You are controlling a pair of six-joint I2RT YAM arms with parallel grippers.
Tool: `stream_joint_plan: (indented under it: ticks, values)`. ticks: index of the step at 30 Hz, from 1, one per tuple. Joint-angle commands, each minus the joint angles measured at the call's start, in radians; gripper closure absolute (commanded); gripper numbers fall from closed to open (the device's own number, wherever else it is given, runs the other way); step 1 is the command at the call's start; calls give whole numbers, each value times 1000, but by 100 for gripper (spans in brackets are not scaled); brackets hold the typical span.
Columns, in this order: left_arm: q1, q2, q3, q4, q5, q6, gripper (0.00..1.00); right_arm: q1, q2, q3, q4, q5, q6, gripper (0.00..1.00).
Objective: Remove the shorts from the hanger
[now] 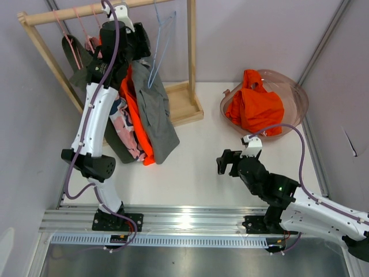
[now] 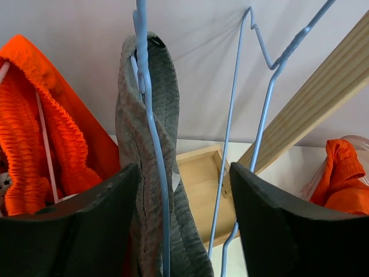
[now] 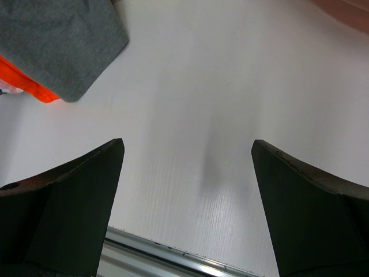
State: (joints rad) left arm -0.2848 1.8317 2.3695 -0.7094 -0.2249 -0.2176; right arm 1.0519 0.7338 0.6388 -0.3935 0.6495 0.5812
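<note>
Several shorts hang on a wooden rack (image 1: 86, 11): grey shorts (image 1: 154, 112), orange shorts (image 1: 136, 115), pink patterned shorts (image 1: 124, 131) and dark olive shorts (image 1: 76, 57). A second orange pair (image 1: 256, 107) lies in the bowl. My left gripper (image 1: 124, 40) is up at the rail. In the left wrist view it (image 2: 183, 190) is open, with the grey shorts' waistband (image 2: 147, 133) and its blue wire hanger (image 2: 151, 121) between the jaws, against the left finger. The orange shorts (image 2: 34, 144) hang to the left. My right gripper (image 1: 228, 163) is open and empty above the table (image 3: 230, 86).
An empty blue hanger (image 2: 265, 109) hangs just right of the grey shorts, partly behind the right finger. The rack's wooden base (image 1: 184, 104) and upright (image 1: 191, 40) stand behind. A clear pink bowl (image 1: 297, 95) sits at the right. Grey walls close both sides.
</note>
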Motion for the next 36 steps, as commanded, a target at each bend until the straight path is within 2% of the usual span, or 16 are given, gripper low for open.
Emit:
stream_joint_plan:
  ticks: [1, 2, 4, 5, 7, 8, 9, 20, 23, 26, 32, 36]
  values:
    - [10, 0, 43, 10, -10, 9, 36, 7, -13, -7, -1, 44, 31, 1]
    - [10, 1, 43, 10, -13, 7, 49, 7, -13, -10, 4, 42, 31, 1]
    - [10, 3, 43, 13, -16, 6, 61, 8, -10, -17, 7, 42, 35, 1]
    - [10, 1, 43, 11, -16, 6, 71, 8, -7, -19, 10, 38, 37, 1]
    - [10, 0, 50, 13, -22, 6, 80, 8, -2, -22, 15, 36, 39, 1]
    - [10, 0, 57, 11, -24, 6, 92, 8, 1, -25, 16, 36, 39, 1]
    - [10, 0, 63, 10, -27, 7, 99, 8, 4, -25, 18, 35, 39, 1]
    - [10, -28, 224, 17, 62, -3, 100, 11, 58, -4, 94, 3, 2, 1]
    - [10, -55, 221, 24, 67, -11, 100, 23, 91, 27, 180, -56, -76, 1]
    - [10, -86, 205, 19, 68, -14, 100, 94, 156, 122, 290, -90, -196, 0]
    - [10, -141, 90, 34, 61, -31, 100, 210, 482, 543, 352, -96, -401, 1]
    - [10, -169, 34, 47, 67, -39, 100, 238, 702, 838, 364, -106, -497, 1]
